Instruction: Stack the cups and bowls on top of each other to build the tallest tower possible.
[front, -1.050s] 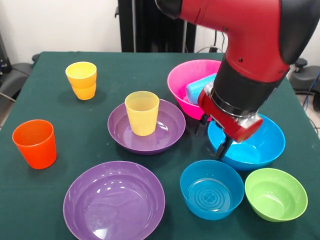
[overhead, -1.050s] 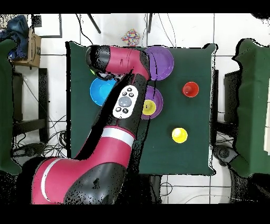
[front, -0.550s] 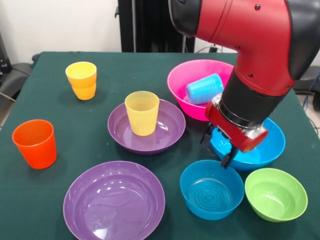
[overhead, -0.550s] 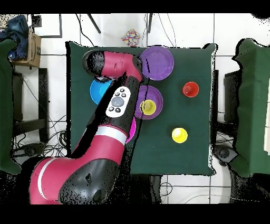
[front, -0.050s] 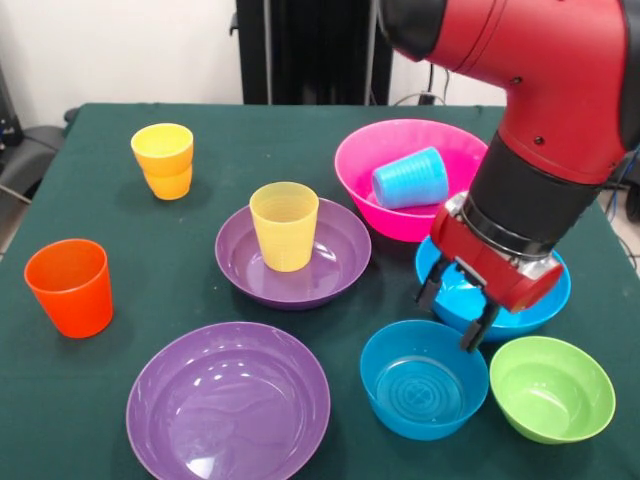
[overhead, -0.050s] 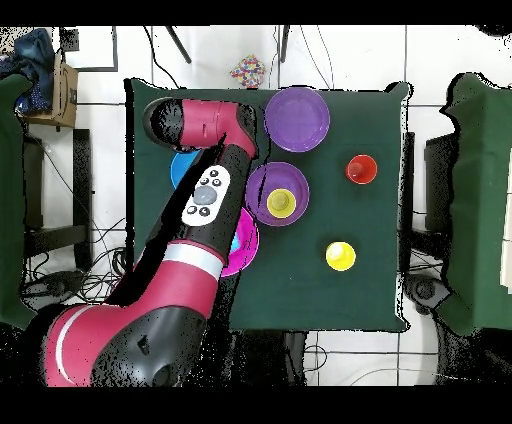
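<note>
Light blue cup (front, -0.050s: 410, 178) lying in pink bowl (front, -0.050s: 365, 150), ribbed yellow cup (front, -0.050s: 284, 225) upright in purple bowl (front, -0.050s: 240, 268), gripper (front, -0.050s: 452, 309) spread empty, green cloth table (front, -0.050s: 120, 210).

Red arm (front, -0.050s: 540, 60) w/ black wrist band; red claw (front, -0.050s: 455, 312) mount; dark fingers (front, -0.050s: 428, 290).

The scene was brightly and evenly lit from above. Soft white glare spots sat on the near purple bowl (front, -0.050s: 228, 402) and the small blue bowl (front, -0.050s: 423, 378). Shadows on the green table (front, -0.050s: 120, 300) were faint and short, lying close under each piece. The front view was sharp throughout, without motion blur.
</note>
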